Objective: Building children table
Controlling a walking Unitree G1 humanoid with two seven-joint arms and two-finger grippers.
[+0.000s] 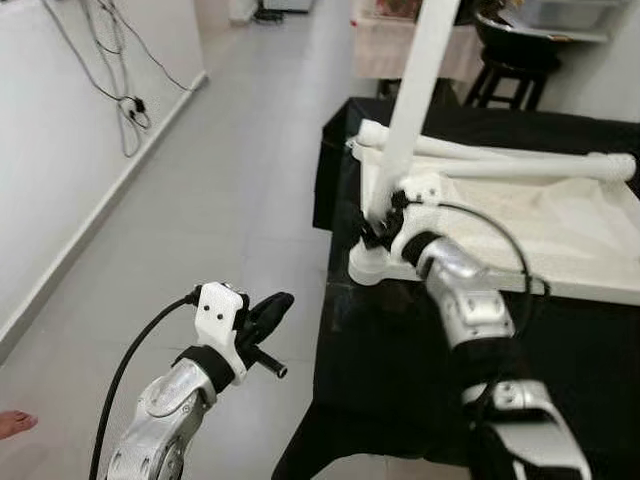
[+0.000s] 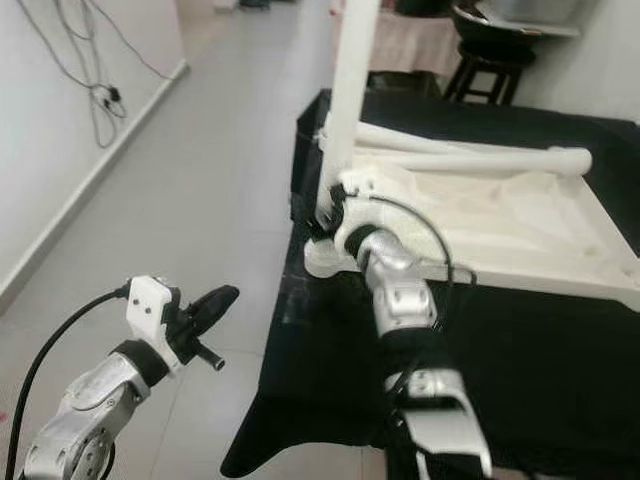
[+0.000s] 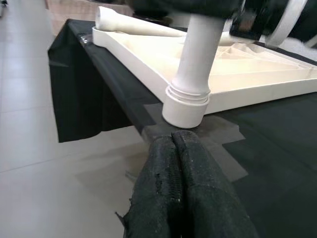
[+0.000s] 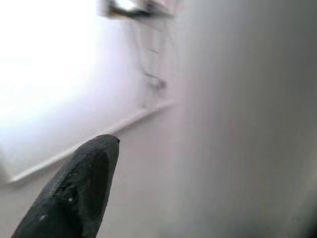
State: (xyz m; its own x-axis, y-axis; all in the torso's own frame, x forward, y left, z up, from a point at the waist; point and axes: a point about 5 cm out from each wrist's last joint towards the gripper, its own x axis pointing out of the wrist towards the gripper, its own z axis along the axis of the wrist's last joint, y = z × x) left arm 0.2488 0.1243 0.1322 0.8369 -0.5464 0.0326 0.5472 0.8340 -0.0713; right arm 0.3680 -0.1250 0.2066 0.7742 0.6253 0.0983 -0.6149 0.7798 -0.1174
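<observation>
Tabletop of white plastic is lying upside down on a black-draped surface, its near-left corner at that surface's left edge. In the left eye view, the right gripper is open around the base of an upright white leg standing in that corner's socket, while two loose legs are resting across the tabletop's far side. The left gripper is hanging over the tiled floor, off the surface's left edge, its fingers pressed together on nothing. The left wrist view is showing those closed fingers pointing at the leg's ribbed collar where it is meeting the corner socket. The right wrist view is showing one black fingertip beside the blurred white leg, with cables hanging on the wall beyond.
</observation>
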